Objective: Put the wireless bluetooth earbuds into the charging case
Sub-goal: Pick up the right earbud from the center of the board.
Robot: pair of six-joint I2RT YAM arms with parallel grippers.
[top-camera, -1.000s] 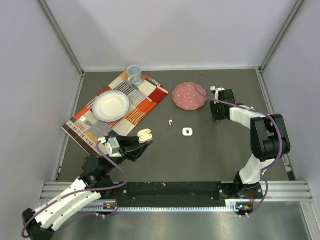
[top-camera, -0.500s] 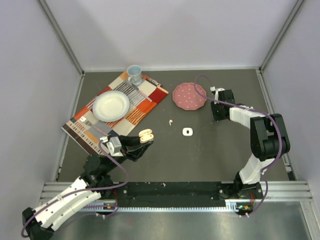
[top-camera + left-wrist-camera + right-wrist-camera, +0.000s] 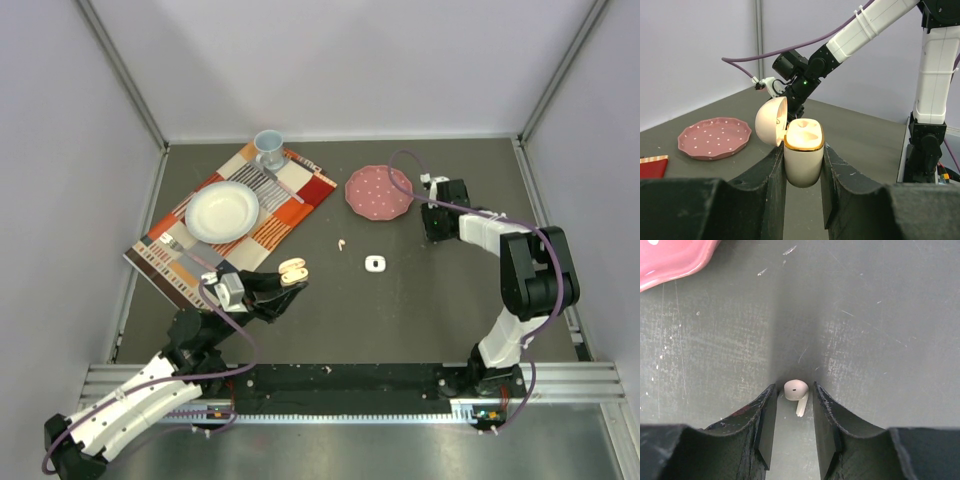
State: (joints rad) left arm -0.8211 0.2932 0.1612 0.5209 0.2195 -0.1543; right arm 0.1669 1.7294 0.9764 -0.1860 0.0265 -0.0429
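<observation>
L gripper: jaws narrow, clamped on both sides of the charging case. Case is upright and off the table, lid hinged open, gold rim up.

R gripper: fingers at table level near the pink plate, jaws narrow. One earbud lies between them, stem toward my wrist. A thin gap seems to show each side, so pads prob. not in contact.

Second earbud lies loose mid-table, near a small white square case, well apart from both grippers.
</observation>
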